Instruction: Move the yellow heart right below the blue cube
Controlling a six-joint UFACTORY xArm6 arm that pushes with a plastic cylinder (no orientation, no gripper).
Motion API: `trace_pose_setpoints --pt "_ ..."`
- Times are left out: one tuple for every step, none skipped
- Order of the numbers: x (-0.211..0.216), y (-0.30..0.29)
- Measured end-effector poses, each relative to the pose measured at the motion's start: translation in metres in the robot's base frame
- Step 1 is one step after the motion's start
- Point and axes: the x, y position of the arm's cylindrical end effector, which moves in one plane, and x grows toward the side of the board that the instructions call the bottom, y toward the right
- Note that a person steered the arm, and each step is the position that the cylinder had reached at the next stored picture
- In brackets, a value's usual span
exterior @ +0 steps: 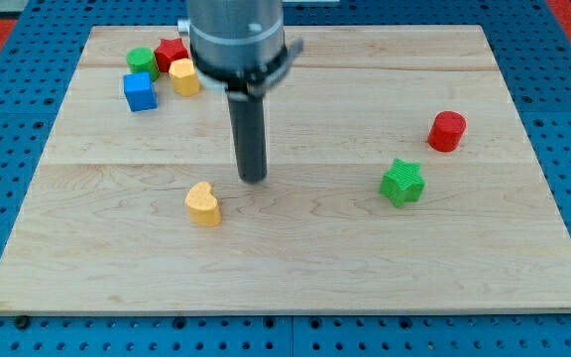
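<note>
The yellow heart lies on the wooden board, left of centre and toward the view's bottom. The blue cube sits near the board's top left corner. My tip rests on the board just to the right of and slightly above the yellow heart, a small gap apart from it. The heart is well below and to the right of the blue cube.
Next to the blue cube stand a green cylinder, a red block and a yellow block. A red cylinder and a green star sit at the view's right.
</note>
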Motion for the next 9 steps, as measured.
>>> trace_pose_setpoints --pt "0.037 -0.022" --pt "0.028 -0.093" --pt "0.003 -0.146" --pt "0.008 -0.159" --pt "0.019 -0.186" --pt "0.002 -0.204" --pt "-0.013 -0.178" --pt "-0.017 -0.159" --pt "-0.004 -0.15"
